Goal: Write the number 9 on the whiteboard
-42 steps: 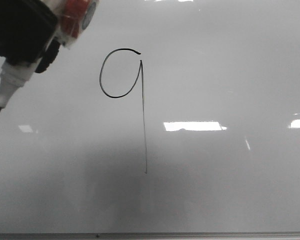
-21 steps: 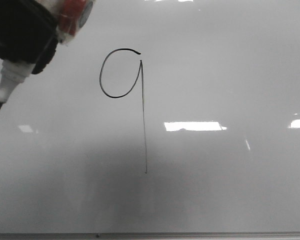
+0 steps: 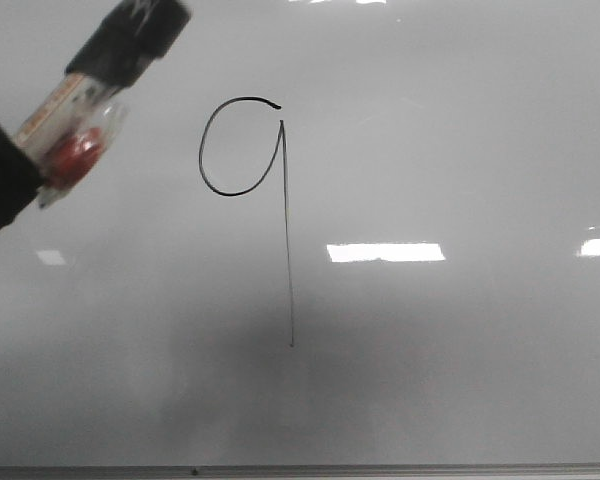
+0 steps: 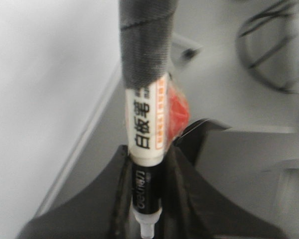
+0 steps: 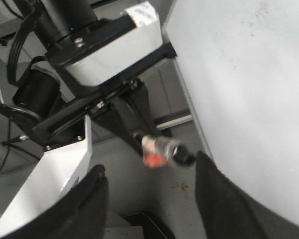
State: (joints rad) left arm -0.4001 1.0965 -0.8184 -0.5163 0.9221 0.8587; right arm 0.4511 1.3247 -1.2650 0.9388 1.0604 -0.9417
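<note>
On your left, the left gripper (image 4: 147, 199) clamps the marker (image 4: 145, 124); only its wrist view shows the barrel's Chinese print. The number 9 (image 3: 248, 170) sits upper-centre on the whiteboard (image 3: 460, 380). The right gripper (image 5: 149, 199) is spread, holding nothing.

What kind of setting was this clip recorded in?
Probably a robotics lab or test room, not a classroom. A framed whiteboard bearing a hand-drawn number 9 fills the front view, the left pincer grips a marker, and the right wrist view shows robot hardware and cables beside the board.
</note>
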